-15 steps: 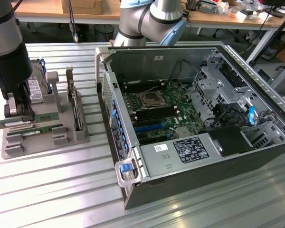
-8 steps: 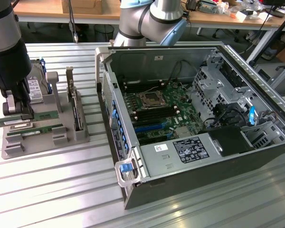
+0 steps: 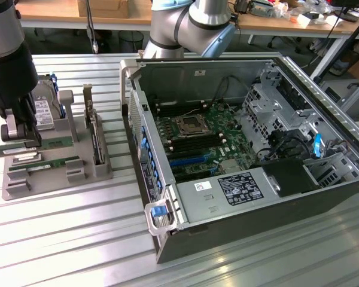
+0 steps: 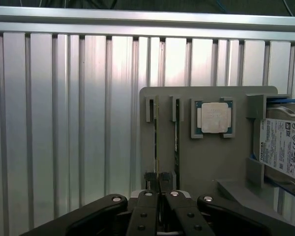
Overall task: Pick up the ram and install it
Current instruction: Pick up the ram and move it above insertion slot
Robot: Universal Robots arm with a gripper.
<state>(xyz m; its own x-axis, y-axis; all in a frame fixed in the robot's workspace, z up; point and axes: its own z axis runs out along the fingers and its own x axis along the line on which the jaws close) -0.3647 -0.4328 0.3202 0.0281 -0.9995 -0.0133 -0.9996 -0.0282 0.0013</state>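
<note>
Ram [image 3: 51,144] sat pinched between my nearly closed fingers [image 4: 149,179]; I feared so thin a hold might let it tilt.

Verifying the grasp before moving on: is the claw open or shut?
Shut on the ram: the claw pinches the thin green stick at the grey holder.

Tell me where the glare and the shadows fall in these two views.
Exterior view: light streaks the ribbed table in front; the computer case shows a dark outer wall. Wrist view: strong glare whitens the table beyond the grey holder; the fingers on the ram are shadowed.
</note>
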